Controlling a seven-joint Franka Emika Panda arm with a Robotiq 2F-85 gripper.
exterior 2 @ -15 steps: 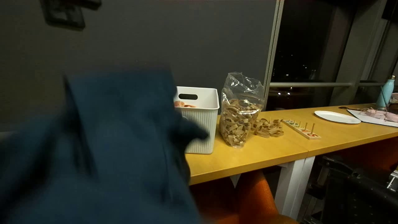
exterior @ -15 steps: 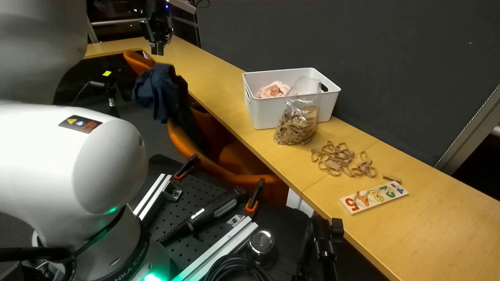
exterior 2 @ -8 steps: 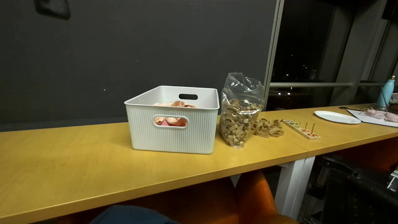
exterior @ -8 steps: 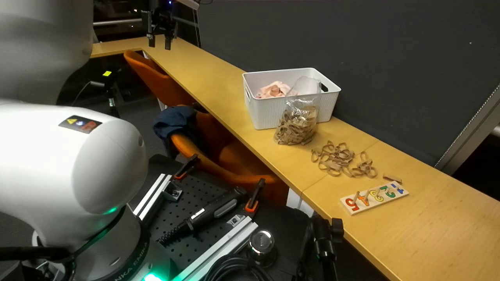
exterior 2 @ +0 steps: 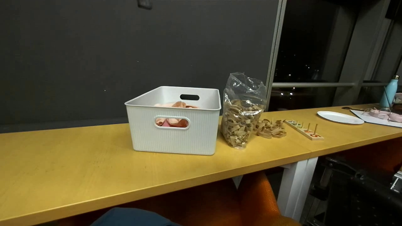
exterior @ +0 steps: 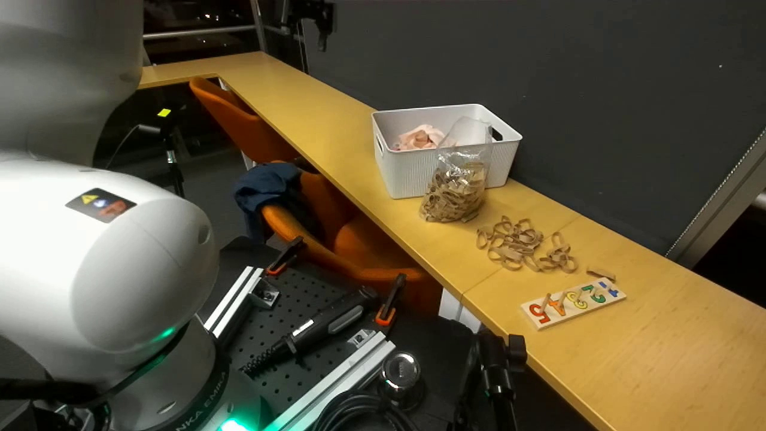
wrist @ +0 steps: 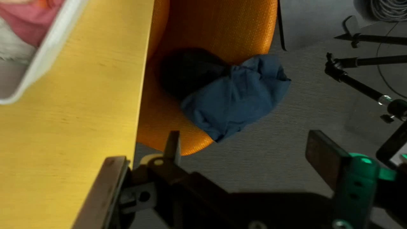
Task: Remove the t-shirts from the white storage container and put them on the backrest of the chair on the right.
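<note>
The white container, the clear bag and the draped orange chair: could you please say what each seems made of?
White container: probably satin moulded plastic, given its even ribbing.
Clear bag: apparently thin, glossy plastic film, see-through and crinkled.
Orange chair: perhaps low-sheen woven fabric, as its fine grain suggests.

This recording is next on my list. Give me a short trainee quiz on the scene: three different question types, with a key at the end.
1. Multiple choice. In the wrist view, how does the blue cloth lie relative to the orange chair?
A. On the floor beside it
B. Draped over its edge
C. Beneath its seat

2. True or false. The gripper is open and holds nothing.

3. Short answer. What sign is there that the white storage container may not be fully unloaded?

Key
1. B
2. True
3. Pink cloth shows inside it; whether that is a t-shirt is unclear.
</note>
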